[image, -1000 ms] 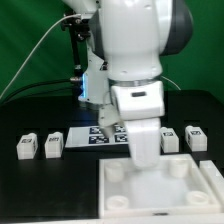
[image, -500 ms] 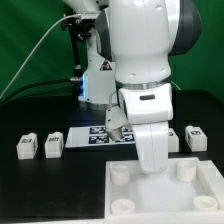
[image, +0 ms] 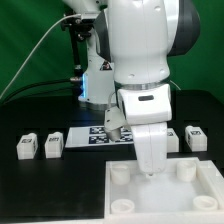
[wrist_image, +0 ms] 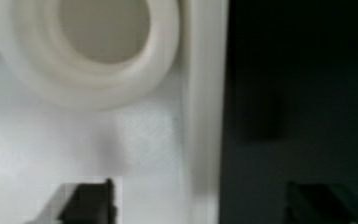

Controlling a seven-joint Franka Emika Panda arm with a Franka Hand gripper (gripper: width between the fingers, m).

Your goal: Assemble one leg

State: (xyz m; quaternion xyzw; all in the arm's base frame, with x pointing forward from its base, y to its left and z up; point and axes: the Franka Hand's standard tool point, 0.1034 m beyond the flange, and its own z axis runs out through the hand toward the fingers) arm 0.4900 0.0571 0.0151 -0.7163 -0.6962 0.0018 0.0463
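Gripper (wrist_image: 206, 203): fingers (wrist_image: 87, 202) spread wide, nothing btwn them. It hangs over the white square panel (image: 200, 190) near its edge, beside a round corner socket (wrist_image: 83, 50). Legs (image: 53, 146) (none held) lie on the black table (image: 20, 185), two at the exterior view's left and two at its right, w/ the marker board (image: 92, 136) btwn.

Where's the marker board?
The marker board lies mid-table beyond the white panel, a leg beside its end on the exterior view's left, the arm covering the other.
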